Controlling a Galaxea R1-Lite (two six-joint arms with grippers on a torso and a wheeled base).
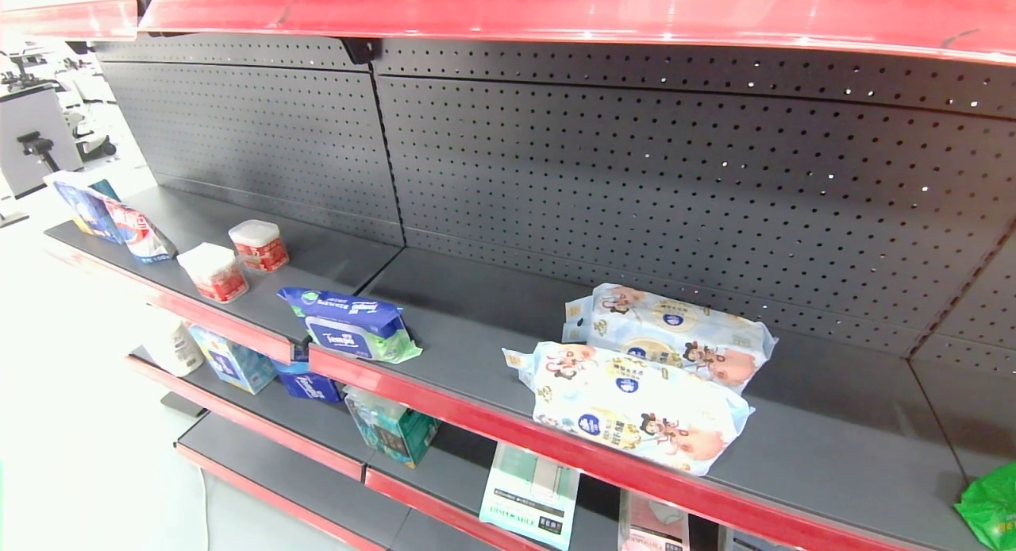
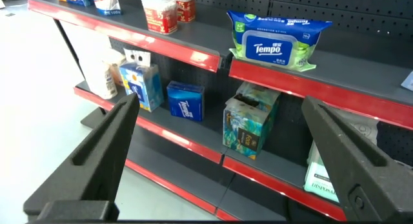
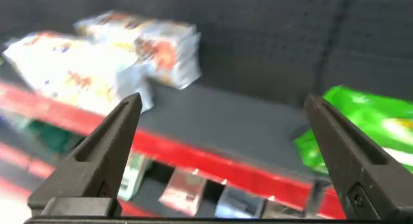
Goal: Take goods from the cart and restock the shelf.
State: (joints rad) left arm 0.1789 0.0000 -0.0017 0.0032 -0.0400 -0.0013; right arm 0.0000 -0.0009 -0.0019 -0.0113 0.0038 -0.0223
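left claw and right claw are spread wide, with nothing gripped. wipe packs are laid on the shelf, right of centre in the head view. they are judged light, soft and slippery, and best pinched across the narrow width.

Bright overhead light pours down: the red shelf lip up top carries white glare streaks, and the floor at the left is washed out nearly white. The lower shelves sit in shade beneath the deck above. Shelf edges bow toward the head view's corners. In the right wrist view the printed packs and green bag are smeared soft.
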